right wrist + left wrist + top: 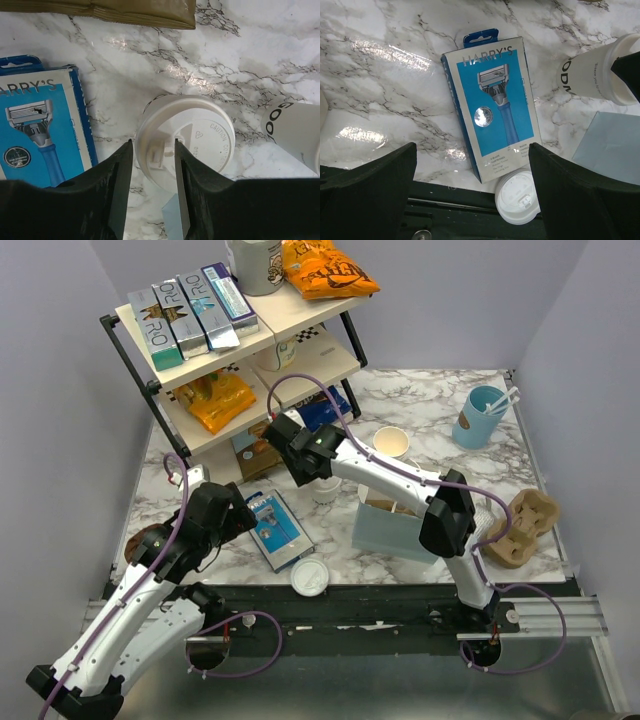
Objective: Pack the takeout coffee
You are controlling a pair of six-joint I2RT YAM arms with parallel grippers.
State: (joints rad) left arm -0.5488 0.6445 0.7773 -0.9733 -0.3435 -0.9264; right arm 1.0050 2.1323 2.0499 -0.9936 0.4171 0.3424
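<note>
The takeout coffee (326, 492), a cream paper cup with a white sip lid (210, 145), stands on the marble just left of the light blue paper bag (388, 532). My right gripper (315, 468) is right above it. In the right wrist view the gripper (153, 145) has its fingers closing around the raised sip edge at the lid's left side. The cup also shows in the left wrist view (595, 70). My left gripper (240, 512) is open and empty, and it hovers (472, 150) over a razor box.
A blue Harry's razor box (278, 530) lies flat beside a loose white lid (310, 576) at the table's front edge. A lidless paper cup (392, 443), a blue mug with straws (482, 417), a cardboard cup carrier (520, 528) and a stocked shelf (230, 350) stand around.
</note>
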